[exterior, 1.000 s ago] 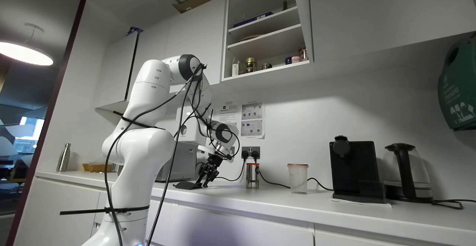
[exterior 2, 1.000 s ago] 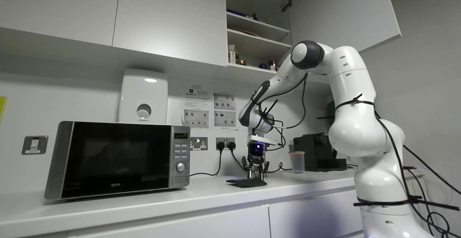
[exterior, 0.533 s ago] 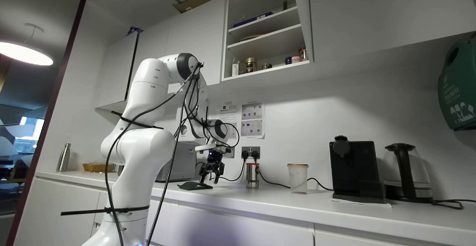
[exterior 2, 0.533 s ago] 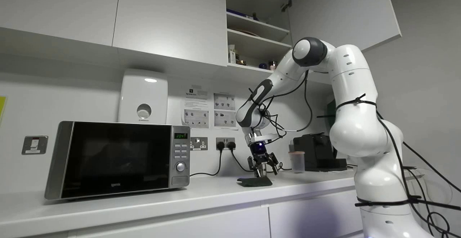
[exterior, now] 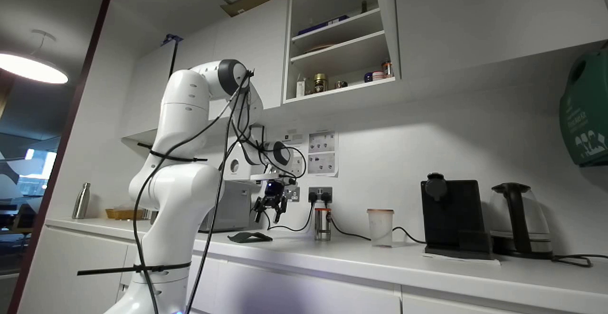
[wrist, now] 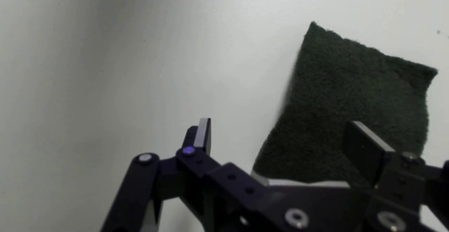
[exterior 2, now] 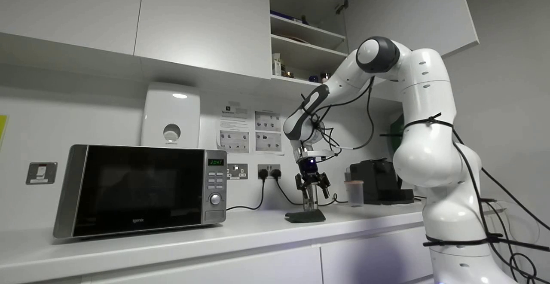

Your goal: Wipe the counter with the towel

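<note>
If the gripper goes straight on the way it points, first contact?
Likely the towel, near its edge, or the bare counter beside it: the open gripper points down, straddling that edge in the wrist view. Depth leaves which one unclear.

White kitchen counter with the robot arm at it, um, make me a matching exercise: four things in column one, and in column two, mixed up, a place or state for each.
Column one
1. Dark green cloth towel
2. Black two-fingered gripper
3. Boxy grey microwave with a black door
4. Silver metal bottle

Column two
A. Displays green digits
B. Stands near a low tan basket
C. Jaws open, holding nothing
D. Lies limp on the long white counter

Right pairs: 1-D, 2-C, 3-A, 4-B
</note>
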